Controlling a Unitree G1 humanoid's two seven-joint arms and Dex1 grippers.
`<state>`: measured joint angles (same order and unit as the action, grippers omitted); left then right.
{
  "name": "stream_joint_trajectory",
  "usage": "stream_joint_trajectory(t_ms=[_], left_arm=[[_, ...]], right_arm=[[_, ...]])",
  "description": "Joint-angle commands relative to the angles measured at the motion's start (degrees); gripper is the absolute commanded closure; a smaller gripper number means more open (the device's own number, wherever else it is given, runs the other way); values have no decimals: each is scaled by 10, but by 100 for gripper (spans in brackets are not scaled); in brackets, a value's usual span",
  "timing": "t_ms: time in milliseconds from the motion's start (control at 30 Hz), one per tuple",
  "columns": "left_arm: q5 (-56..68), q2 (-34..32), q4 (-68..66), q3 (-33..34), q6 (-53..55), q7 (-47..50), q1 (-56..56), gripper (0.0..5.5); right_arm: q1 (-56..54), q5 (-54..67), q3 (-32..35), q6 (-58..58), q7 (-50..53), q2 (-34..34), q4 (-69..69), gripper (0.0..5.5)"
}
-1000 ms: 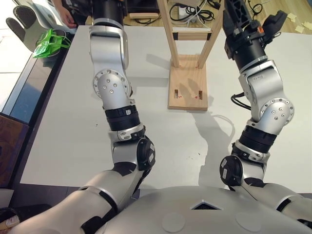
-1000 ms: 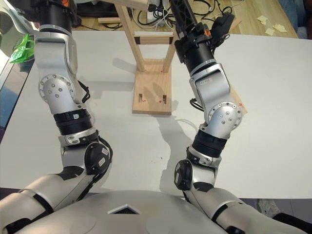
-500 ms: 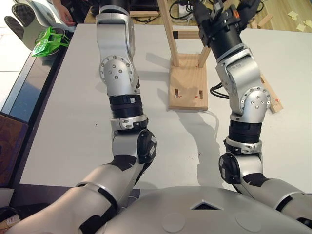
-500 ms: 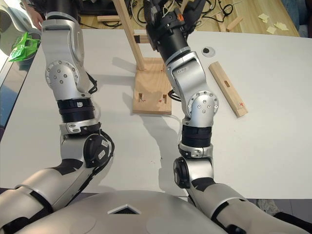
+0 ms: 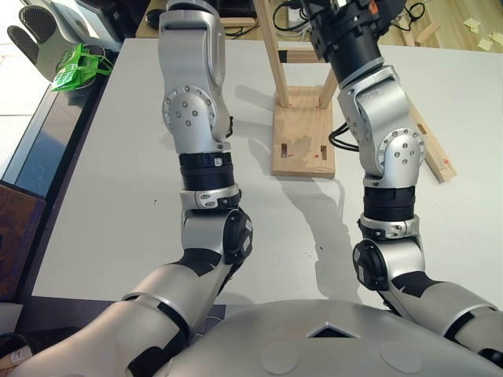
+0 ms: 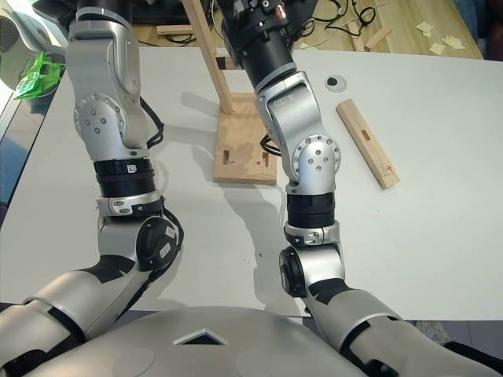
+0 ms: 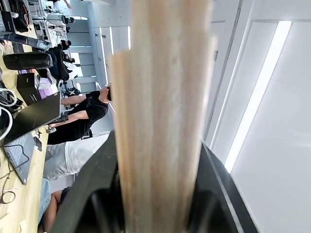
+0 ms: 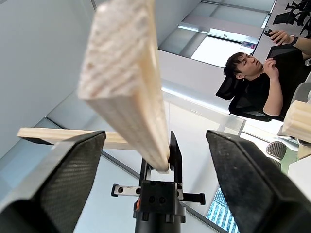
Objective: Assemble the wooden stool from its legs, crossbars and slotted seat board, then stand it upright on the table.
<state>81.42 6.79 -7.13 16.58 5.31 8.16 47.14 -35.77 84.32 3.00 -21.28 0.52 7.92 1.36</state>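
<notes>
**A:** Two legs (image 5: 275, 55) stand upright in the slotted seat board (image 5: 302, 161), with a crossbar (image 5: 302, 56) joining them partway up.

**B:** Where is the board?

**A:** It lies flat on the worktop (image 5: 118, 173), toward the far edge, roughly midway between the left and right edges. A loose slotted bar (image 6: 365, 141) lies apart from it, nearer the right edge.

**B:** What about the claws?

**A:** The left claw (image 7: 158, 145) is clamped on a wooden bar (image 7: 160, 73), with a dark finger pressed to each side. The right claw (image 8: 155, 138) is spread wide. Its fingers (image 8: 73, 189) straddle the end of that same bar without touching it.

**B:** Is that bar one of the standing legs?

**A:** I cannot tell.

**B:** Anything else?

**A:** A green bag (image 5: 78, 63) sits at the far left corner.
</notes>
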Motion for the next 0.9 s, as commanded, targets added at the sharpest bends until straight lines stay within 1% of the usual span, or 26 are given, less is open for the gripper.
stream_joint_trajectory(t_ms=[33,333,767,900], left_arm=[[17,111,32,-22,-5,12,45,449],[30,112,45,-45,-9,21,33,449],[40,105,43,-54,-18,26,33,449],[42,104,44,-58,-20,29,31,449]], right_arm=[[-98,-4,-4,14,-15,99,18,162],[-118,-7,-4,28,-22,96,37,162],[-125,-17,-1,49,-13,100,49,378],[-127,-31,-2,67,-15,100,49,388]])
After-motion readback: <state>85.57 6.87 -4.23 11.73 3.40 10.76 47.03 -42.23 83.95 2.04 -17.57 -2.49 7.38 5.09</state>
